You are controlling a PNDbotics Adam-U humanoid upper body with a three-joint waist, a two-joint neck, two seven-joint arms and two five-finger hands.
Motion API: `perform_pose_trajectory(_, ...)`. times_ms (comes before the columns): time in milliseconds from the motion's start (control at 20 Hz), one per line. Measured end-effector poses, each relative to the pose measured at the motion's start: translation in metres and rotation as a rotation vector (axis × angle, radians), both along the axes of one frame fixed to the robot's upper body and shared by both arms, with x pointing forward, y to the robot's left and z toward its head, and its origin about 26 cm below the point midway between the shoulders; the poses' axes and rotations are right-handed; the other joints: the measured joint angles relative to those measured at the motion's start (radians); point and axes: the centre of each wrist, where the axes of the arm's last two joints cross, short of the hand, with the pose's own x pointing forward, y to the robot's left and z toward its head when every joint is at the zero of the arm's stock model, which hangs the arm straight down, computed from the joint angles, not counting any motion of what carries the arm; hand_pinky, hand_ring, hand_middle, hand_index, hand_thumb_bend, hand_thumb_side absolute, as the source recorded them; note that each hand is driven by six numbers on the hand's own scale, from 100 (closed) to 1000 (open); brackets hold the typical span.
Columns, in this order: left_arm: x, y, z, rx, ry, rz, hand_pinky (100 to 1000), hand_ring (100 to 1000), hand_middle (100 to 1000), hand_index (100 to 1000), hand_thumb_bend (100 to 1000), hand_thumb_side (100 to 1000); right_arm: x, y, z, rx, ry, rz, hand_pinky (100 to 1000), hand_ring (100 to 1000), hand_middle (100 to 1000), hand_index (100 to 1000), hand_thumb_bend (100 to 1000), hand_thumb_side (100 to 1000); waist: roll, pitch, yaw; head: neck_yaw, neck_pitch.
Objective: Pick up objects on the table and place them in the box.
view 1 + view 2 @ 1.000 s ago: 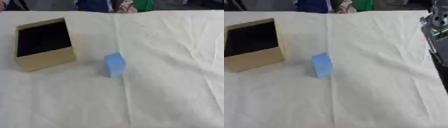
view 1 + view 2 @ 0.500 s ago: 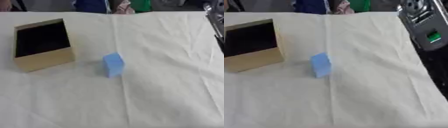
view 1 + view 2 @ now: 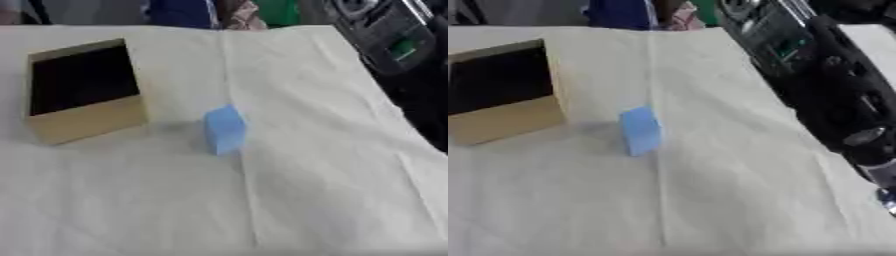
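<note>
blue block (image 3: 224, 129) stands upright just right of the box (image 3: 83, 91); your right arm (image 3: 833, 95) is nearer, off to its right; fingers can't be told.

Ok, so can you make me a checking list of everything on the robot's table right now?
Surface: table covered with a creased cream cloth.
Job's things: one blue block standing on the cloth, right of the box and apart from it; tan cardboard box at the left, open, dark inside, with nothing seen in it.
Clutter: nothing seen.
Robot hands: neither robot hand shows; only a black right arm with silver joints comes in along the right edge, above the cloth and away from the block.
Cables: nothing seen.
Surroundings: blurred blue and green shapes beyond the far edge; too unclear to name.
</note>
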Motion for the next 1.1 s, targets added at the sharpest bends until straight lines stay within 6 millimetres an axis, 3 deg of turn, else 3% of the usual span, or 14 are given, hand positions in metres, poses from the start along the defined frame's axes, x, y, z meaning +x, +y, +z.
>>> perform_pose_trajectory(150,0.000,0.000,0.000,0.000,0.001,0.000,753,902,743,878,161,1000,0.002,0.013,-0.006,-0.066,0.055,0.009,813,857,849,946,100,1000,0.000,0.000,-0.004,0.000,0.000)
perform_pose_trajectory(450,0.000,0.000,0.000,0.001,0.001,-0.001,752,902,743,878,161,1000,0.000,0.016,-0.008,-0.137,0.144,0.017,818,864,858,956,100,1000,0.000,0.000,-0.010,0.003,0.000)
perform_pose_trajectory(1100,0.000,0.000,0.000,0.005,0.004,-0.003,752,903,743,878,160,1000,-0.020,-0.026,-0.007,-0.265,0.298,0.028,834,881,873,968,100,1000,0.003,-0.006,-0.032,0.037,0.000)
